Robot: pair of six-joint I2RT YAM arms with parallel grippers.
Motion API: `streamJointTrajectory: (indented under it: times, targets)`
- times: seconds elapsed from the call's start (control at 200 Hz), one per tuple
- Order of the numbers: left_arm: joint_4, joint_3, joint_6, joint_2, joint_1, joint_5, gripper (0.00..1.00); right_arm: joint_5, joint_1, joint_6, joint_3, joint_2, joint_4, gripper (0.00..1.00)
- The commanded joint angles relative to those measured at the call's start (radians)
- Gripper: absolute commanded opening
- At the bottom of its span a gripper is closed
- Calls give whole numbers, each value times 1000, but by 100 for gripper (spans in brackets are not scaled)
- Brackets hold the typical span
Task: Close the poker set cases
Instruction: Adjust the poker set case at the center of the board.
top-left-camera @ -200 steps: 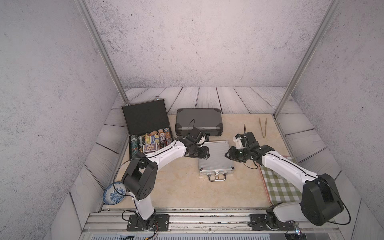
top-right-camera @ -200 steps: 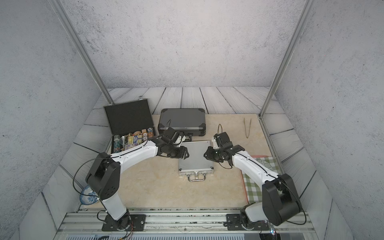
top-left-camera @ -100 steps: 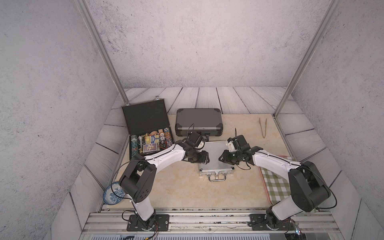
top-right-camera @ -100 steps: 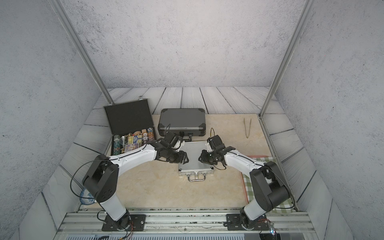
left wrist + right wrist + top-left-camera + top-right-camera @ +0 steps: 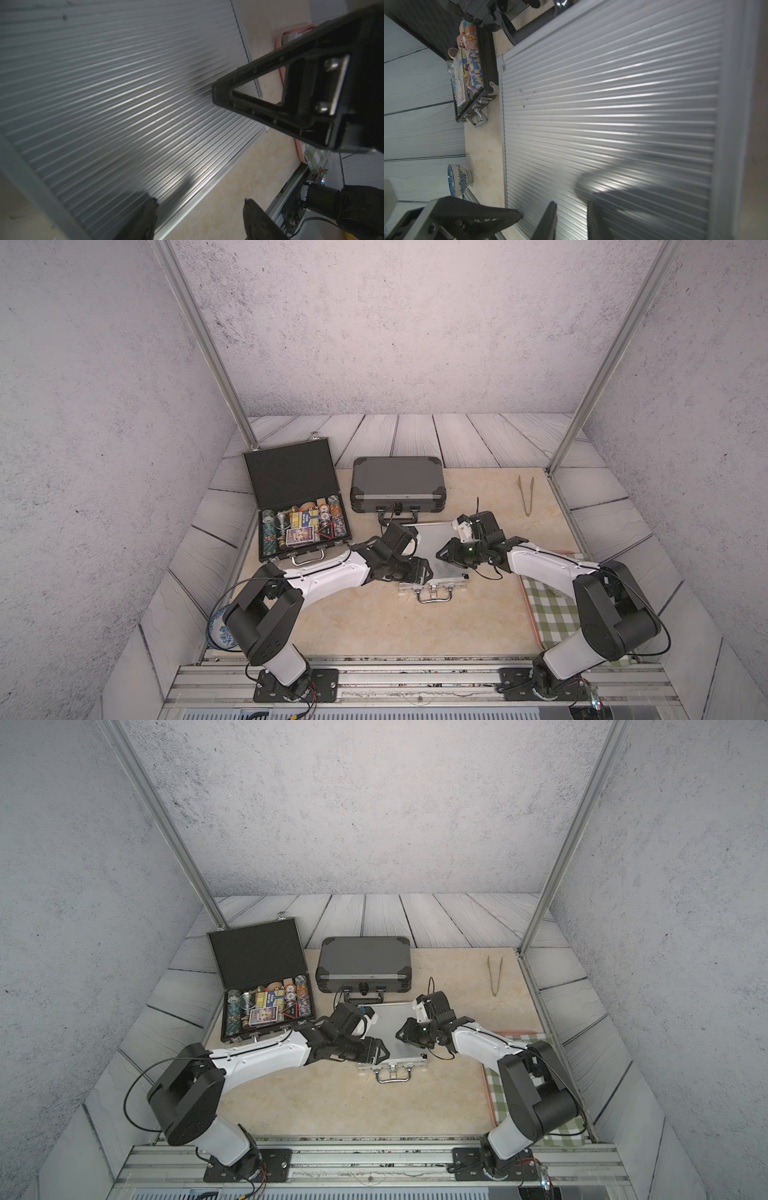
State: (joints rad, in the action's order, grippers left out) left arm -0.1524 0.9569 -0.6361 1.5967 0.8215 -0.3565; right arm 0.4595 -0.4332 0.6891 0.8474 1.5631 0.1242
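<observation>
L gripper has moved fwd from the rear of the small silver case (image 5: 436, 531) to mid-lid. It lies flat at centre of the table (image 5: 374, 626), so prob. closed, latches unchecked. The dark-grey case (image 5: 397, 485) behind is shut, and the black case (image 5: 299, 526) at L is still open. L gripper (image 5: 424, 570) is low over the lid, jaws spread wider than a sec ago and empty. R gripper (image 5: 444, 553) faces it, jaws narrowly apart, gripping nothing.
</observation>
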Motion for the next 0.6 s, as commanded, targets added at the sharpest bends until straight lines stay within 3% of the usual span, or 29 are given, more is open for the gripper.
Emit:
streamJointTrajectory:
  times: [0.0, 0.245, 0.591]
  targets:
    - [63, -64, -112, 13, 44, 27, 69, -73, 20, 22, -65, 63, 133, 28]
    - [71, -103, -205, -23, 124, 162, 68, -73, 28, 35, -76, 57, 126, 28]
    - [-185, -109, -229, -202, 156, 307, 68, -87, 36, 4, -36, 24, 181, 29]
